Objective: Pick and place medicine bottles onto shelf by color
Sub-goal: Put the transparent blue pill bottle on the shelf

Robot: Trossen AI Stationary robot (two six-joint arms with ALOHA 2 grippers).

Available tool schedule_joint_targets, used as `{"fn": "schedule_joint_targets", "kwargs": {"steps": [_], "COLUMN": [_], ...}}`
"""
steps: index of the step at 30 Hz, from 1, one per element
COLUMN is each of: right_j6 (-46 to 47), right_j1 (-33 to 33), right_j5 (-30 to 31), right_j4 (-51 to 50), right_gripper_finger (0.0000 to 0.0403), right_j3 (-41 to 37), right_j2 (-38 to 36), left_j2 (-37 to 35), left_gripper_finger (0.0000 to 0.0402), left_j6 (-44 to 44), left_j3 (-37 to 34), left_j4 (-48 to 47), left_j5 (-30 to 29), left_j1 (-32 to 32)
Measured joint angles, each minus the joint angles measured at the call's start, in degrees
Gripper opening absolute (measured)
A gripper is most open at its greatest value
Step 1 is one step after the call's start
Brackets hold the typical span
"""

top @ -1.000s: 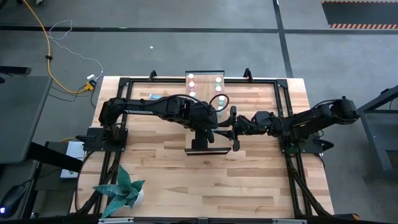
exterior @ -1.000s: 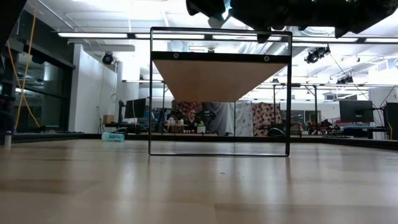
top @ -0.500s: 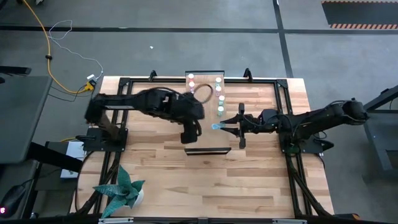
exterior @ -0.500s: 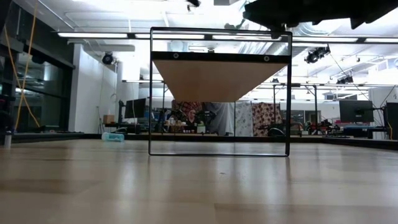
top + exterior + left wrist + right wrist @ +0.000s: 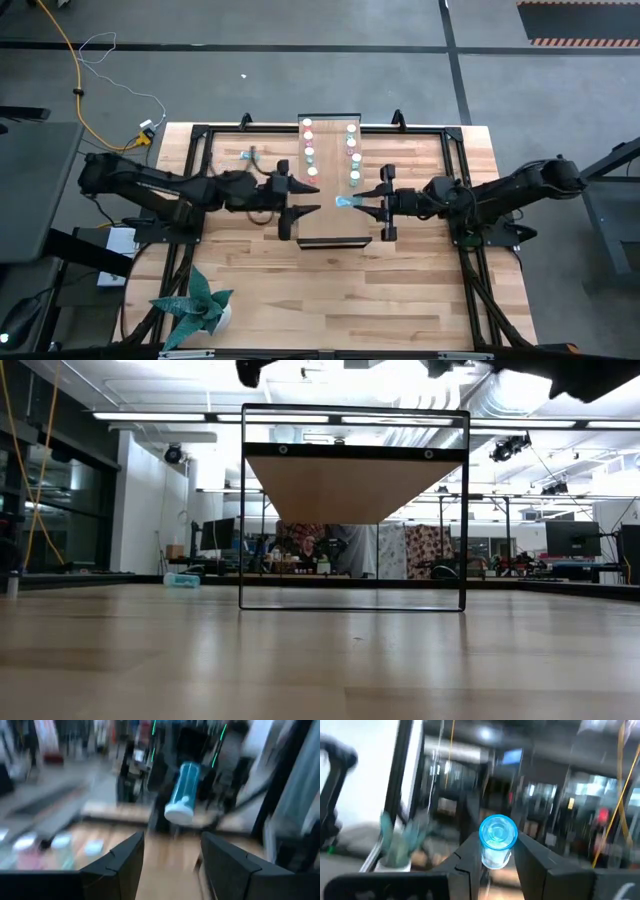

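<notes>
Right gripper [image 5: 352,203]: clamped on small translucent blue white-capped vial [image 5: 345,203], over long light-wood shelf [image 5: 330,225], 3 o'clock edge.
Left gripper [image 5: 312,200]: fingers apart, empty, 9 o'clock side.
Far rows: shelved vials [image 5: 354,157].
Risk: thin grip could let vial slip.

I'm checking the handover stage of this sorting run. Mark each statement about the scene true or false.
1. The right claw holds a blue bottle. True.
2. The left claw grips a pink bottle. False: it is open and holds nothing.
3. Bottles already stand on the shelf in two rows. True.
4. The blue bottle stands upright on the shelf. False: it is held above the shelf, lying sideways.
5. A potted plant sits at the table's near left corner. True.
</notes>
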Motion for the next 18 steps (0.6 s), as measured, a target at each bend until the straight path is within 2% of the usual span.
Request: {"fn": "schedule_joint_targets", "kwargs": {"steps": [3, 6, 11, 18], "right_j6": [-2.97, -5.01, -5.40, -5.36], "right_j1": [-0.30, -1.09, -2.91, -5.43], "right_j5": [-0.99, -2.13, -2.42, -2.42], "right_j4": [14.00, 26.14, 36.07, 36.12], "right_gripper_finger": [0.0087, 0.0087, 0.0087, 0.0087], "right_j3": [0.58, 2.23, 7.83, 17.76], "right_j2": [4.66, 9.58, 17.90, 26.72], "left_j2": [0.29, 2.57, 8.00, 13.72], "left_gripper_finger": [0.0186, 0.0186, 0.0186, 0.0186], "left_j6": [-0.24, -1.85, -4.43, -9.12], "left_j3": [-8.46, -12.52, -12.57, -10.93], "left_j4": [19.91, 35.15, 49.14, 60.09], "left_j5": [1.42, 2.01, 4.58, 7.95], "left_j1": [0.98, 1.95, 3.09, 3.91]}}
